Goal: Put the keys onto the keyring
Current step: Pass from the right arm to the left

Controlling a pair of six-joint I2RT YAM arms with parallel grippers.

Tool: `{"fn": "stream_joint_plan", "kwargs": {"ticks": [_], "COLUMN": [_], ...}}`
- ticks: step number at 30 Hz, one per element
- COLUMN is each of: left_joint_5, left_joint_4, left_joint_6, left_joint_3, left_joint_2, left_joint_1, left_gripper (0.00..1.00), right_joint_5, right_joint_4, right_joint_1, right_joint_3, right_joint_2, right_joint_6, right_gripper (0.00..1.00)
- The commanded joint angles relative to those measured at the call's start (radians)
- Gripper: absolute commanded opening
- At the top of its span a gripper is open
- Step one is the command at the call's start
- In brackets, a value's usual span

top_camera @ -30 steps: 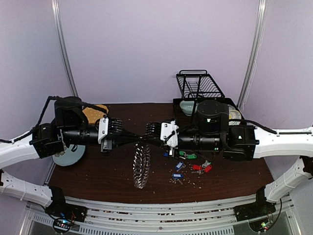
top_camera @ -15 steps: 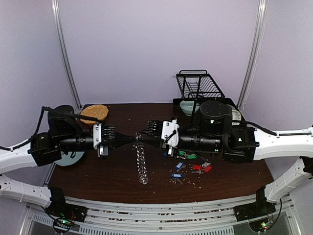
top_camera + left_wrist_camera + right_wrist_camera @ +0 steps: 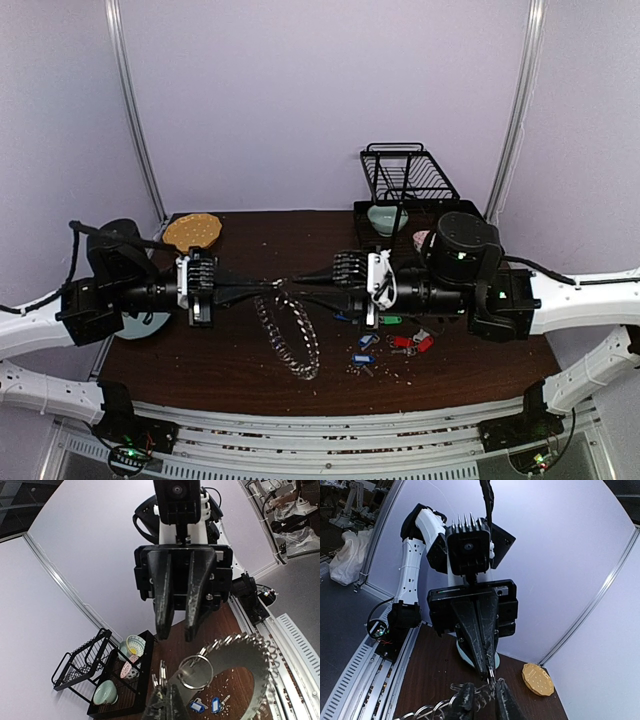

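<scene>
The keyring (image 3: pixel 298 368), a loop of linked silver rings, hangs over the middle of the brown table. My left gripper (image 3: pixel 265 288) is shut on its top rings; its own view (image 3: pixel 165 700) shows them pinched, with the loop (image 3: pixel 235 641) curving right. My right gripper (image 3: pixel 296 292) faces it tip to tip, jaws about a finger-width apart. The left wrist view (image 3: pixel 173 636) shows nothing in that gap. In the right wrist view (image 3: pixel 484 702) rings (image 3: pixel 427 711) show through it, under the fingers. Keys (image 3: pixel 404 343) with blue, green and red tags lie on the table under my right arm; two blue ones (image 3: pixel 197 706) show.
A black dish rack (image 3: pixel 410 175) with bowls (image 3: pixel 385 218) stands at the back right. A pale blue plate (image 3: pixel 140 322) lies under my left arm. A yellow round disc (image 3: pixel 192 232) sits at the back left. Crumbs are scattered near the keys.
Both arms have drawn back, the left leftward and the right rightward. The hanging keyring has turned from edge-on to a wide open loop.
</scene>
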Motion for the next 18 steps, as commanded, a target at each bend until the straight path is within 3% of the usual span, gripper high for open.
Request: {"fn": "stream_joint_plan", "kwargs": {"ticks": [1,10,18], "left_joint_5": [0.085,0.141,0.143], "left_joint_4": [0.138,0.226,0.264], "left_joint_6": [-0.041,-0.068,-0.092], "left_joint_3": [-0.009,-0.04,-0.05], "left_joint_2": [-0.012,-0.01,-0.004], "left_joint_1": [0.002,0.004,0.007], "left_gripper": [0.0,0.0,0.0], "right_joint_5": [-0.079,-0.069,-0.143], "right_joint_4": [0.068,0.127,0.139], "right_joint_1": [-0.01,-0.037,-0.038], "right_joint_3": [-0.015,-0.034,-0.032], "right_joint_2": [-0.024,-0.014,0.021], "right_joint_6": [0.066,0.127,0.103], "right_gripper": [0.14,0.12,0.19]}}
